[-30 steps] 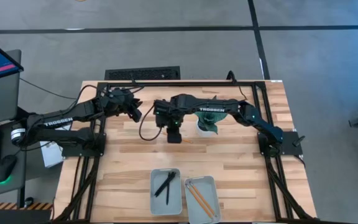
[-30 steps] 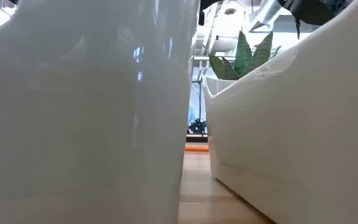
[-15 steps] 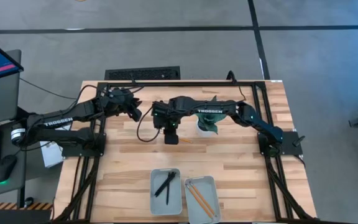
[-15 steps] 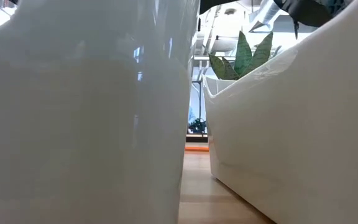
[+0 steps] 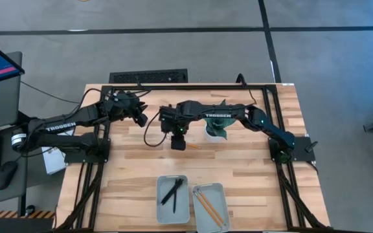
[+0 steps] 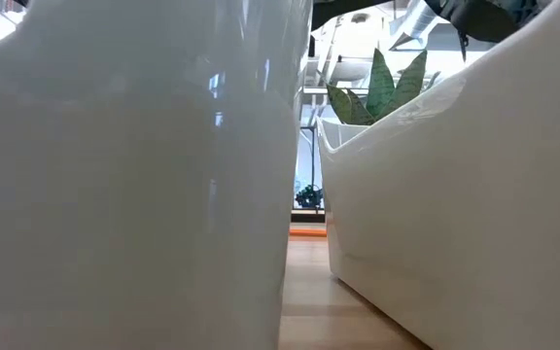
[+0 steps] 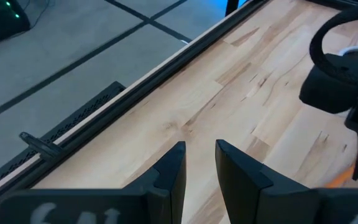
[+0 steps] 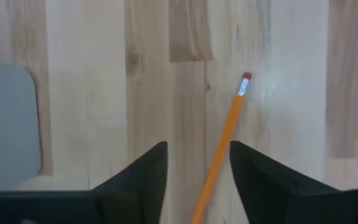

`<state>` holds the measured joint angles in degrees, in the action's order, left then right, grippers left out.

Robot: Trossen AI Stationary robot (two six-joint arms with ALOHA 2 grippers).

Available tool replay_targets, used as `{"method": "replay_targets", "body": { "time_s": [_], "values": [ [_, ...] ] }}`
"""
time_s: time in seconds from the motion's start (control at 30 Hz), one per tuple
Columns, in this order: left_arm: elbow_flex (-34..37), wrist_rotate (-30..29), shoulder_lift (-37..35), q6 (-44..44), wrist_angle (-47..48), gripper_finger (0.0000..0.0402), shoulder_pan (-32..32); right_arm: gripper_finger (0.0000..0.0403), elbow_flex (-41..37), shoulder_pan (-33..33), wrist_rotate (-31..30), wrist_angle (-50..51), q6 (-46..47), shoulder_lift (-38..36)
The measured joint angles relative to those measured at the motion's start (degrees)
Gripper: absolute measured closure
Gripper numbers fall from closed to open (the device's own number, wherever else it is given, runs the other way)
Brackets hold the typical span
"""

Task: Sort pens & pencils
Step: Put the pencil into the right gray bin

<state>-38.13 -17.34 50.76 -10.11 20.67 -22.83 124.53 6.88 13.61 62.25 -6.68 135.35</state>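
Table of pale wood carries two grey trays near its front edge. Left tray holds the pens, dark sticks crossed and lying roughly front to back. Right tray holds two pencils, slanted along its length. Right gripper hangs over mid-table, fingers spread astride a loose pencil, whose red eraser end points away from the wrist. Left gripper waits near the back rail, fingers narrowly parted, holding nothing.
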Motion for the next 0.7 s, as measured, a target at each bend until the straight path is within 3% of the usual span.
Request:
{"method": "replay_targets", "body": {
  "time_s": [0.23,0.7],
  "values": [
    [0.0,0.0,0.0,0.3,0.0,0.0323,0.0,0.0168,0.0,-0.4,-0.2,-1.8,-0.8,0.0],
    [0.0,-2.5,-0.2,2.2,-0.4,0.0323,0.0,0.0177,-2.1,-0.3,-0.4,-3.5,1.8,0.0]
  ]
}}
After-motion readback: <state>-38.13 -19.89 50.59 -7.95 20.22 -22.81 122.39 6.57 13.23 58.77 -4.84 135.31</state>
